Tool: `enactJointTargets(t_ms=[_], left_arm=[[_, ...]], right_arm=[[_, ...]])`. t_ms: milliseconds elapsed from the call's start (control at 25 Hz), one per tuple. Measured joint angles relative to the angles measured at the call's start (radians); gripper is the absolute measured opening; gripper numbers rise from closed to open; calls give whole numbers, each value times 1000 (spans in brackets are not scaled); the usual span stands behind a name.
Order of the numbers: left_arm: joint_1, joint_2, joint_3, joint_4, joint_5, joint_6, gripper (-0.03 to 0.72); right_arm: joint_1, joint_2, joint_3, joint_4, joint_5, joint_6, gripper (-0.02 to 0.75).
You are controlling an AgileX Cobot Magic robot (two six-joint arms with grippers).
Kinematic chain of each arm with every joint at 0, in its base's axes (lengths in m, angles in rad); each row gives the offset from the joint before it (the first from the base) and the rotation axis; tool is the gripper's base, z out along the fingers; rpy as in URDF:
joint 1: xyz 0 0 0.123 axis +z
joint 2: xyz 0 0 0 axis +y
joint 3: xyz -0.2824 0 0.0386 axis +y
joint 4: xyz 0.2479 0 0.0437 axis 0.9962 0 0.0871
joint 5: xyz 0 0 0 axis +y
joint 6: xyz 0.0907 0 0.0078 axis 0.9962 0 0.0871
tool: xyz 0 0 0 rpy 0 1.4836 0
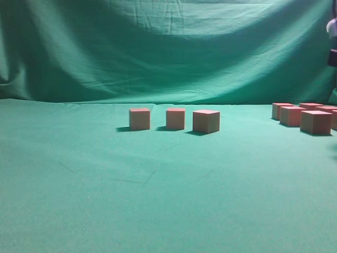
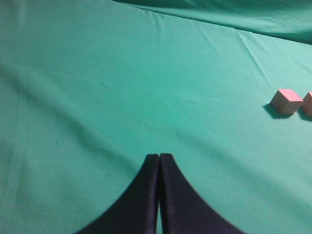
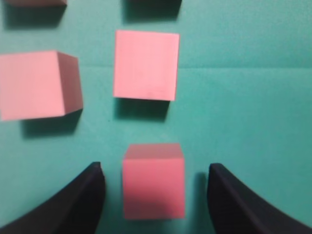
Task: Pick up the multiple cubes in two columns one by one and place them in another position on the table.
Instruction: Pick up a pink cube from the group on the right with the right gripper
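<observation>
In the right wrist view my right gripper [image 3: 156, 168] is open and straddles one pink cube [image 3: 153, 180], with green cloth showing on both sides between the cube and the dark fingers [image 3: 90, 200]. Ahead of it lie more cubes [image 3: 146, 65], one to the left [image 3: 36, 85]. In the exterior view that group of cubes [image 1: 315, 122] sits at the right edge of the table [image 1: 158, 200]. Three cubes stand in a row near the middle [image 1: 139, 118], [image 1: 175, 118], [image 1: 206, 121]. My left gripper [image 2: 159, 157] is shut and empty above bare cloth; a cube [image 2: 286, 101] lies far to its right.
A draped green backdrop [image 1: 168, 47] rises behind the table. A small part of the right arm [image 1: 333, 57] shows at the top right edge of the exterior view. Green cloth stretches to the left and front of the row of cubes.
</observation>
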Motion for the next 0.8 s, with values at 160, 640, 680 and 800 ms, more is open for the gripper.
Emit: enactJointTargets(t_ms=[160, 640, 680, 800], left_arm=[[0, 0, 0, 0, 0, 0, 0], [0, 0, 0, 0, 0, 0, 0], [0, 0, 0, 0, 0, 0, 0], [0, 0, 0, 0, 0, 0, 0]], right_arm=[[0, 37, 0, -10, -24, 0, 423], [7, 53, -92, 40, 132, -2, 261], [19, 53, -117, 44, 181, -2, 261], [97, 53, -214, 62, 318, -2, 261]])
